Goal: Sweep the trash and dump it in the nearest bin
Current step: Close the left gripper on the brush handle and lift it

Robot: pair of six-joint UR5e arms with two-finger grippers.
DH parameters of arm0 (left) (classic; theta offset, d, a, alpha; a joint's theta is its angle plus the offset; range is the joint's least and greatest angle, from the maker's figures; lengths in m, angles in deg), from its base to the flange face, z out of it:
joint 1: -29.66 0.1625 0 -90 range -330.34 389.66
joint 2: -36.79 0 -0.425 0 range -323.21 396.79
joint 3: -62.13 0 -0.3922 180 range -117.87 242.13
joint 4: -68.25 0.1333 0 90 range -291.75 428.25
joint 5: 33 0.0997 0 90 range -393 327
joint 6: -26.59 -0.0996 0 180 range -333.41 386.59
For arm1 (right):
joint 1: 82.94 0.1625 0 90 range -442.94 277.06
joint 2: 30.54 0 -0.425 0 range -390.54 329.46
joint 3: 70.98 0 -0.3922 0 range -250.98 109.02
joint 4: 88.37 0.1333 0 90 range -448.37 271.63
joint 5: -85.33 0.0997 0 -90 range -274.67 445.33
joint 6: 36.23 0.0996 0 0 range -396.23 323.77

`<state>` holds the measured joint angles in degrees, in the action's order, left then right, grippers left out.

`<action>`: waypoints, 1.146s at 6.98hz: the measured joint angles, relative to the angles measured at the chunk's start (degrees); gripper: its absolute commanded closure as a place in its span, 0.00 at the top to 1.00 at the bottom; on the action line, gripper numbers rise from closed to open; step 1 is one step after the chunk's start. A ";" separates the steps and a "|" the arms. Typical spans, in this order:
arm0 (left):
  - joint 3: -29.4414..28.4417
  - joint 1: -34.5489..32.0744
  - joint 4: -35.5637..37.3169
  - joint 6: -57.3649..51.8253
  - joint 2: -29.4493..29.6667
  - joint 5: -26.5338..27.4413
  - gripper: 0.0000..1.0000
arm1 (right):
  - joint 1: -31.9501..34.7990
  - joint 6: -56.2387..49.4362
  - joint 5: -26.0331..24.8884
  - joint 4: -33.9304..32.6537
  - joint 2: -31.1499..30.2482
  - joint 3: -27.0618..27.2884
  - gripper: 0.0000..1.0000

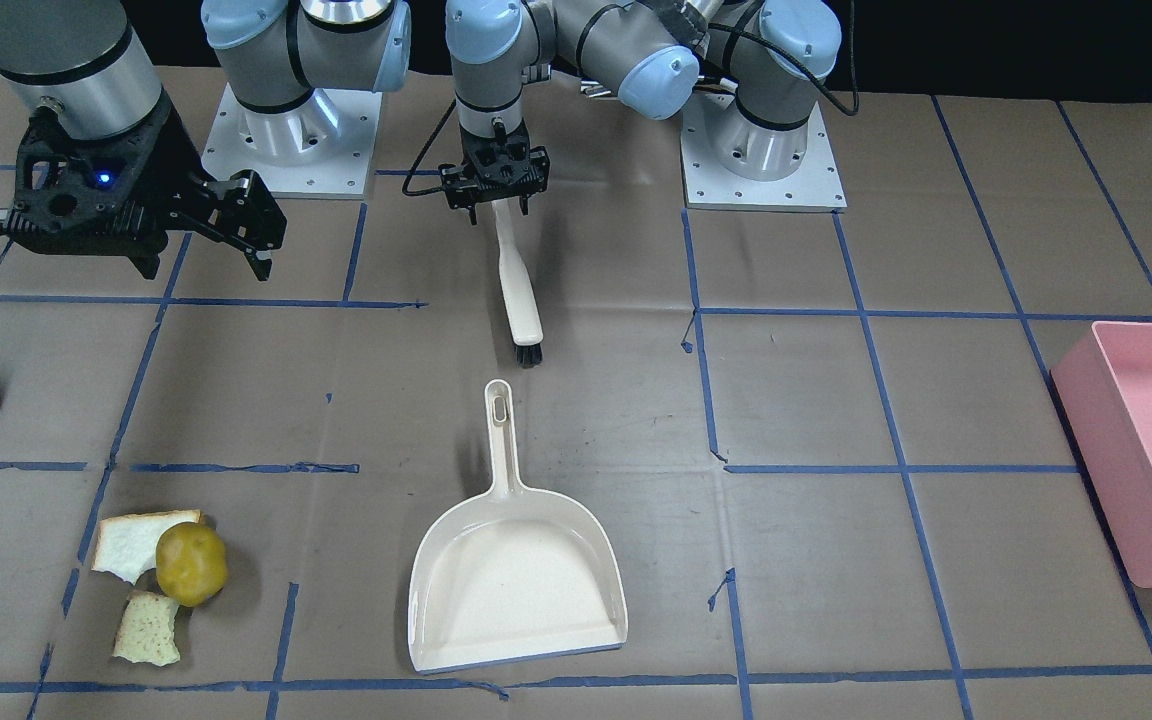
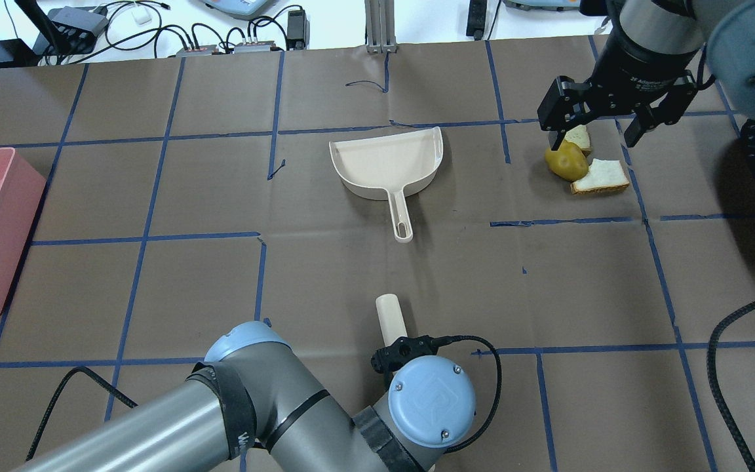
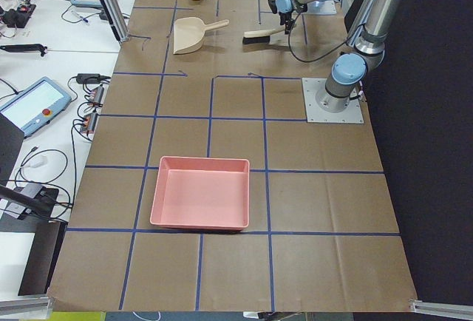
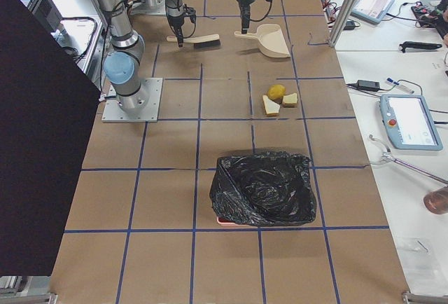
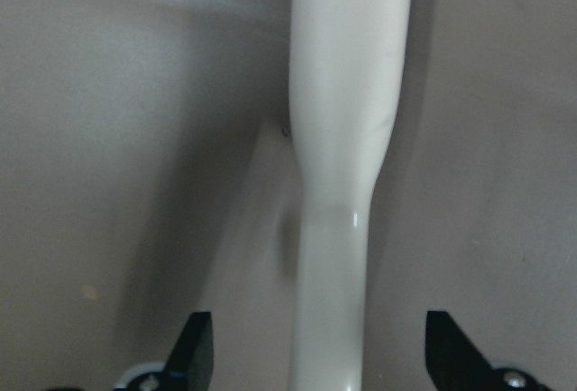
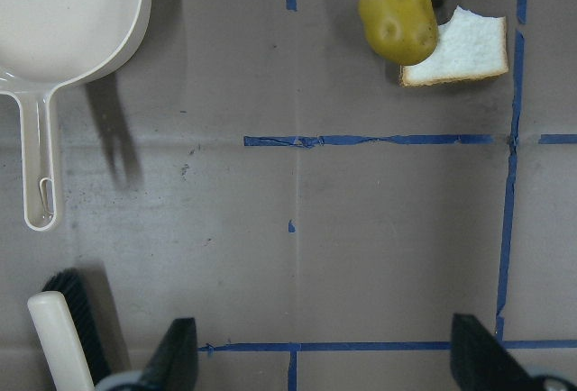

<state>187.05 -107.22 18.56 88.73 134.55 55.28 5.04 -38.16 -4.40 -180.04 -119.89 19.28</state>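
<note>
- Left hand (image 1: pixel 498 205) sits low over the handle of the brush (image 1: pixel 519 295); the wrist view shows its fingers (image 5: pixel 196 353) spread wide on either side, clear of the handle
- Right hand (image 6: pixel 325 364) gapes wide and holds nothing, above the table (image 1: pixel 836 560)
- The right side view alone shows in full a bin lined with a crinkled black bag (image 4: pixel 264 188), near the trash; the pink bin (image 1: pixel 1151 460) sits at the opposite end
- Trash: a round, dimpled olive-yellow fruit (image 1: pixel 191 563) touches one bitten bread slice (image 1: pixel 134 545), with a second slice (image 1: pixel 148 630) just beside it, well apart from the smooth cream dustpan (image 1: pixel 516 590)
</note>
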 measured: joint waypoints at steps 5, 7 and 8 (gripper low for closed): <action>1.00 -0.02 -0.04 -0.47 -1.48 -5.50 0.00 | 0.00 0.00 0.00 0.00 -0.01 -0.06 1.00; 0.92 0.00 -0.15 -3.17 -3.49 -4.91 0.00 | 0.00 0.00 0.00 0.00 -0.03 -0.01 1.00; 0.81 0.24 -0.24 -8.05 -5.92 -3.25 0.00 | 0.00 0.00 0.00 0.00 -0.03 0.00 1.00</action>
<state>187.86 -106.98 18.32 80.68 128.63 52.02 5.04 -38.16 -4.40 -180.04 -119.92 19.28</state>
